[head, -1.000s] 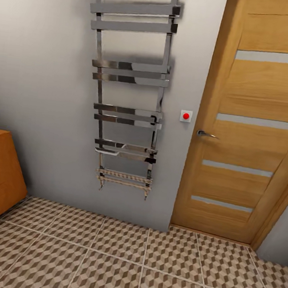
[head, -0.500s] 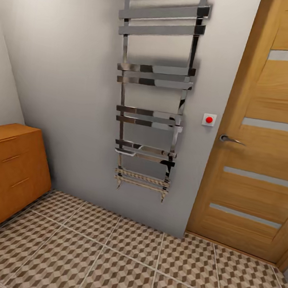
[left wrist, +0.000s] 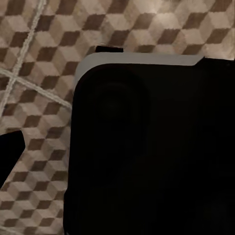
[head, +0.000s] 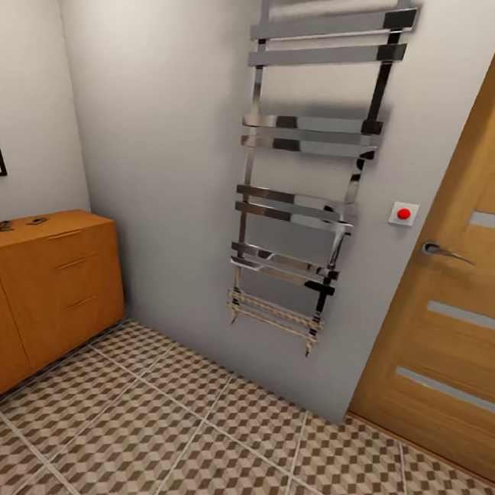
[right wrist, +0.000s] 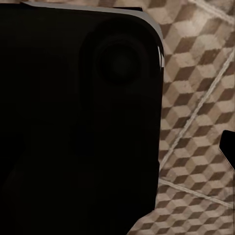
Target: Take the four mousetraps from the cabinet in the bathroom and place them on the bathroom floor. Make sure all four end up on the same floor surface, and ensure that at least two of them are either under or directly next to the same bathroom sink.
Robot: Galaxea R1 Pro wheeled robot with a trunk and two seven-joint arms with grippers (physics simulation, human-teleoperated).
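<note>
Two small dark objects [head: 16, 223] lie atop cabinet [head: 43, 286].

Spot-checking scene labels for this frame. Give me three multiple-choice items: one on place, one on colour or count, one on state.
1. Where is the cabinet in the head view?
A. left of the towel rail
B. right of the door
C. under the rail

2. What colour is the wall button?
A. green
B. red
C. blue

3. The door is
A. wide open
B. missing
C. shut

Key: 1 A, the cabinet stands by the left wall, the towel rail further right. 2 B, a red dot on a white plate. 3 C, the door sits flush in its frame.
</note>
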